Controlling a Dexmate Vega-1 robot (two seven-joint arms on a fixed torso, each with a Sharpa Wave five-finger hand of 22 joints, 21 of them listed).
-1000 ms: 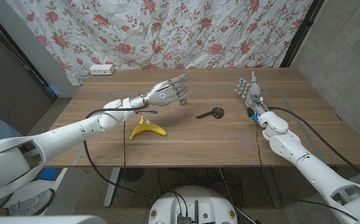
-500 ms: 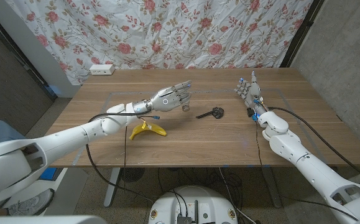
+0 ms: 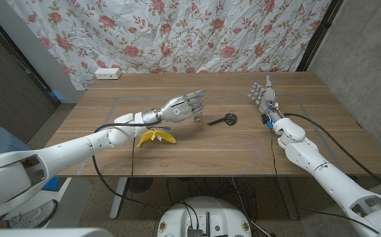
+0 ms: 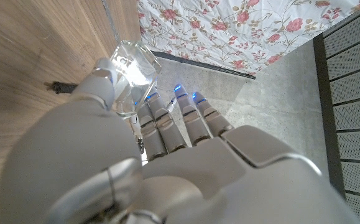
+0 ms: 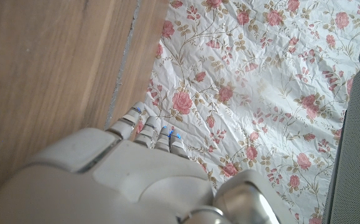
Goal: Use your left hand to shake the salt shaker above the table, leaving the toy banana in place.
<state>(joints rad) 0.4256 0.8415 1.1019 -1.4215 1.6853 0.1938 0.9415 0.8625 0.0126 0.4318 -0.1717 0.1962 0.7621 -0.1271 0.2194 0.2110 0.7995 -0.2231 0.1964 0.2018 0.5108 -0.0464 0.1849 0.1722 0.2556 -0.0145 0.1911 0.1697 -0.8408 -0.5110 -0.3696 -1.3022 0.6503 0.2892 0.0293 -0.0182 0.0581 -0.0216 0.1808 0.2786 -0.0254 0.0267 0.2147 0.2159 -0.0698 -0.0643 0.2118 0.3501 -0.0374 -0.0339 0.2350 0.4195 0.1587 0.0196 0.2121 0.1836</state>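
Holding the shaker (image 4: 132, 68) above the table (image 3: 197, 148), the left hand (image 3: 180, 107) hangs over the middle of the wood, arm stretched in from the near left corner. Left wrist view: clear faceted glass pinched between thumb and fingers (image 4: 178, 121), which close around it, its base toward the tabletop. From the head view the shaker (image 3: 197, 117) is mostly hidden under the fingertips; only a small glint shows, so its tilt is hard to judge there. Banana (image 3: 156, 137) lies on the wood just nearside of the left hand, under the forearm, apart from it. A dark key-like object (image 3: 224, 120), too small to name surely, sits on the table just right of the left hand. Right hand (image 3: 263, 93) stands at the far right of the table, fingers up and apart, nothing in it. Flowered curtain (image 3: 177, 33) behind the table; white power strip (image 3: 108, 74) at the far left corner.
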